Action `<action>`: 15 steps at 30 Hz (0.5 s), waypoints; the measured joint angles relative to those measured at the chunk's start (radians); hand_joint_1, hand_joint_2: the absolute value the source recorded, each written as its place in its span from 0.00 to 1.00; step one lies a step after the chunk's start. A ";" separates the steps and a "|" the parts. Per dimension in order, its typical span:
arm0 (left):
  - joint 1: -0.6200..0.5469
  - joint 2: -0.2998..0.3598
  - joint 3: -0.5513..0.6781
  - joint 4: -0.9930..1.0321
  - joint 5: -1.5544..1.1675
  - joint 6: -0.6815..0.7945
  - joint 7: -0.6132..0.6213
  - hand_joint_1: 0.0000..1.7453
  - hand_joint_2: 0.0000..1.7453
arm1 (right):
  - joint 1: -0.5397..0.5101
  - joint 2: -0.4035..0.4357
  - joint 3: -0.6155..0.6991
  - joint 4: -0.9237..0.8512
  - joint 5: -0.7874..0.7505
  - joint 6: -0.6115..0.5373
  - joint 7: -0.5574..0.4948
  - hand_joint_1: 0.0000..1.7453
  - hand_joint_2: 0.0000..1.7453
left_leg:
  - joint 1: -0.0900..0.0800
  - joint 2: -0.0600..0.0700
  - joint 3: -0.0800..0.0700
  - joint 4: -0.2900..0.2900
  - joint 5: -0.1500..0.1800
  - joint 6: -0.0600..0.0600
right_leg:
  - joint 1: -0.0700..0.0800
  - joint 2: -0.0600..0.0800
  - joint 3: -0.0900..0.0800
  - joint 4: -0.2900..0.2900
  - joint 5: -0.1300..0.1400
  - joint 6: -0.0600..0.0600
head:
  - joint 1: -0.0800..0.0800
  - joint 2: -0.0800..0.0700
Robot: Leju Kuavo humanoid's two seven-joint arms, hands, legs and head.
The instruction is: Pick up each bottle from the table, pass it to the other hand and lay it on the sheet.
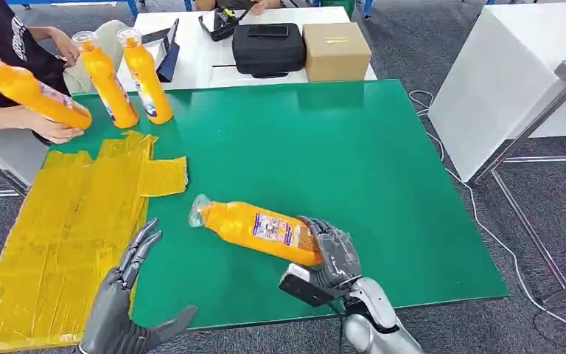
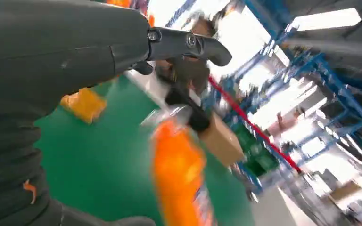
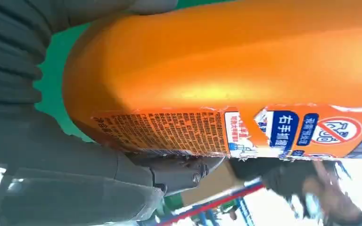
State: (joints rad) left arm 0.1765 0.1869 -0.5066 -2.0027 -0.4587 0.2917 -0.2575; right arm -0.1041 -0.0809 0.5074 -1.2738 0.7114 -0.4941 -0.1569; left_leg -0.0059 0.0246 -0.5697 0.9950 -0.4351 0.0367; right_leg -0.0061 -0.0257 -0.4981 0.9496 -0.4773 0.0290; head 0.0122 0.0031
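Bottle in your right hand, handover to the left not yet made.

Your right hand (image 1: 332, 254) grasps the orange bottle (image 1: 258, 228) by its base, held on its side just above the green table (image 1: 324, 140), cap toward the yellow sheet (image 1: 59, 236). Your left hand (image 1: 129, 295) hangs released, fingers spread, near the sheet's edge — bring it under the bottle's middle and wrap it firmly before the right lets go. Count: four bottles — one in your grasp, two upright bottles (image 1: 125, 77) at the far edge, one held by a person (image 1: 7, 66); one sheet.
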 measured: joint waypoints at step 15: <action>-0.089 -0.042 0.041 0.116 0.603 -0.129 0.122 0.00 1.00 | 0.011 0.025 -0.009 -0.103 -0.335 -0.078 -0.189 1.00 1.00 | 0.000 0.000 0.000 0.000 0.000 0.000 | 0.000 0.000 0.000 0.000 0.000 0.000 | 0.000 0.000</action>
State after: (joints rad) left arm 0.0873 0.1446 -0.4654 -1.8864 0.1440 0.1628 -0.1354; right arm -0.0928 -0.0561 0.4986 -1.3768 0.3765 -0.5718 -0.3456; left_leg -0.0061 0.0245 -0.5700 0.9951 -0.4349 0.0368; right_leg -0.0063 -0.0256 -0.4981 0.9496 -0.4771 0.0292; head 0.0122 0.0031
